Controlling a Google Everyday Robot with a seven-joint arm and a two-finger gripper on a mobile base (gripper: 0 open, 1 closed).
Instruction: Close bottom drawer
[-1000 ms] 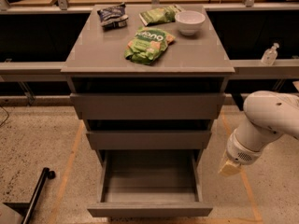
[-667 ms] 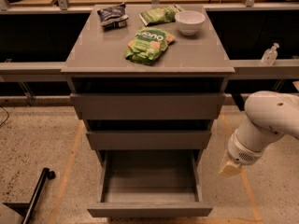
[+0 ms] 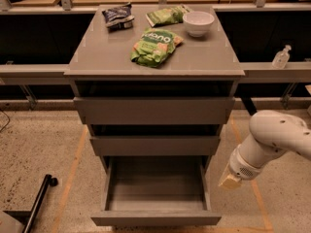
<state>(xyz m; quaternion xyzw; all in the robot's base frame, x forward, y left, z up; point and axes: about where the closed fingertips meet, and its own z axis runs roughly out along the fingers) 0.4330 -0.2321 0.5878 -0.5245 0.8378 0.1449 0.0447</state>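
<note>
Bottom drawer (image 3: 155,219) still open, tool (image 3: 228,181) at its right, edged nearer

cam: one | high, close, tilted down at cabinet (image 3: 112,52) front | pincer (image 3: 228,181) (lower right)

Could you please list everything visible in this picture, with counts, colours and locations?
cabinet: one, grey, centre
bottom drawer: one, grey, lowest, pulled open
middle drawer: one, grey, above it, slightly out
top drawer: one, grey, under the cabinet top
large snack bag: one, green, middle of the cabinet top
small snack bag: one, green, back of the top
dark bag: one, dark, back left
bowl: one, white, back right
bottle: one, clear, ledge at right
arm: one, white, right of the cabinet
gripper: one, tan, beside the open drawer's right side
</note>
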